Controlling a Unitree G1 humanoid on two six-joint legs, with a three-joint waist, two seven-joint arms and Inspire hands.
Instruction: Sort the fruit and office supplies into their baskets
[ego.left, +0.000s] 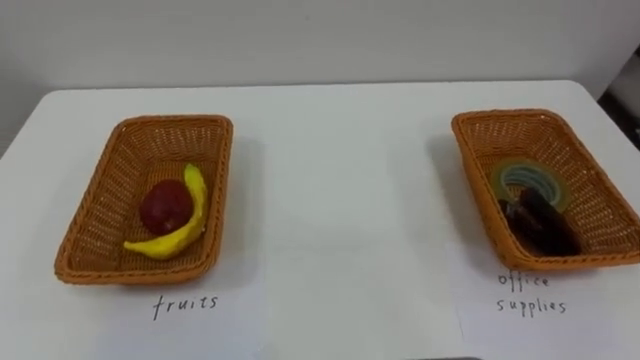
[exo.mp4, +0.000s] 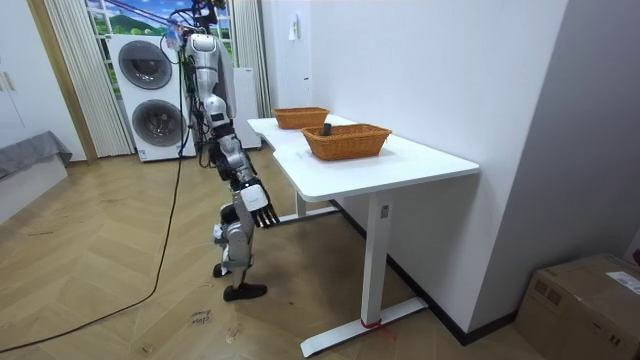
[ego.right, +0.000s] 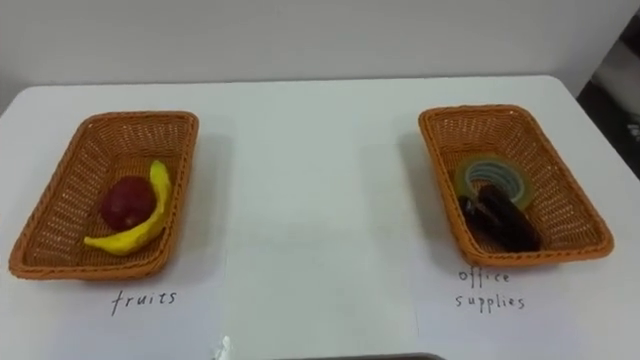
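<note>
Two wicker baskets stand on a white table (ego.left: 340, 200). The left basket (ego.left: 175, 121) holds a red apple (ego.left: 165, 207) and a yellow banana (ego.left: 190, 225) curved around it. In the right basket (ego.left: 510, 116) lie a roll of tape (ego.left: 530, 180) and a dark office item (ego.left: 540, 222) in front of it. In the room view I stand at the table's long side, a step back from it. My right hand (exo.mp4: 258, 203) hangs low beside the table edge with its fingers straight, holding nothing.
A paper label (ego.left: 185, 305) lies in front of the left basket and another (ego.left: 530, 295) in front of the right one. The table's middle is bare white surface. Two stacked washing machines (exo.mp4: 150, 95) stand behind me, and a cardboard box (exo.mp4: 585, 305) sits at the room view's right.
</note>
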